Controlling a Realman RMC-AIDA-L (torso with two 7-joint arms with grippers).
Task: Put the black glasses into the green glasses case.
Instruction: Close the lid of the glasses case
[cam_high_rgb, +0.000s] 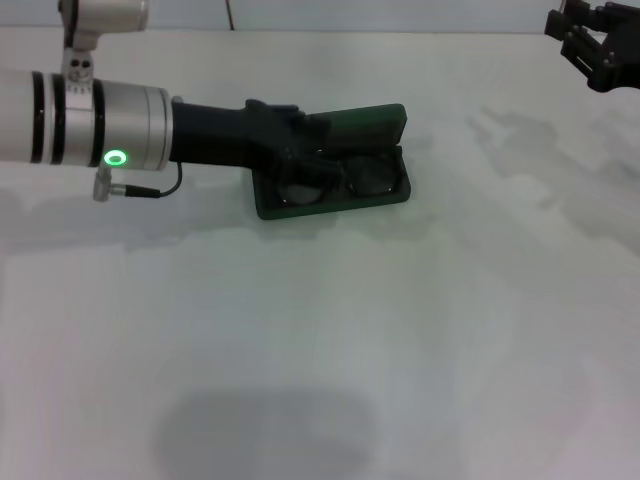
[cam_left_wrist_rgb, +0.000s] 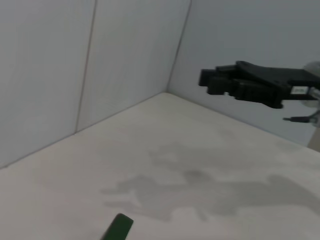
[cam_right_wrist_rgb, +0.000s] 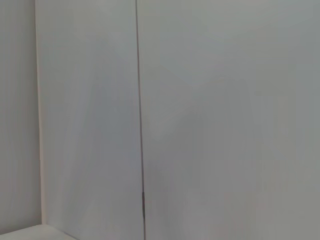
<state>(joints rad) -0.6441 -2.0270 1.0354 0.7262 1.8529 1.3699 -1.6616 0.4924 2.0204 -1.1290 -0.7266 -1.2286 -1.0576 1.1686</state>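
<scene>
The green glasses case (cam_high_rgb: 395, 192) lies open on the white table, its lid (cam_high_rgb: 375, 122) raised at the far side. The black glasses (cam_high_rgb: 372, 178) lie inside the case, both lenses showing. My left gripper (cam_high_rgb: 308, 158) reaches in from the left and sits over the left half of the case, well above the glasses, hiding part of them. A green corner of the case (cam_left_wrist_rgb: 118, 228) shows in the left wrist view. My right gripper (cam_high_rgb: 598, 48) hangs parked at the far right, away from the case; it also shows in the left wrist view (cam_left_wrist_rgb: 235, 84).
The white table (cam_high_rgb: 330, 340) spreads out around the case. Pale walls (cam_left_wrist_rgb: 75, 60) stand behind the table and meet in a corner. The right wrist view shows only wall (cam_right_wrist_rgb: 200, 120).
</scene>
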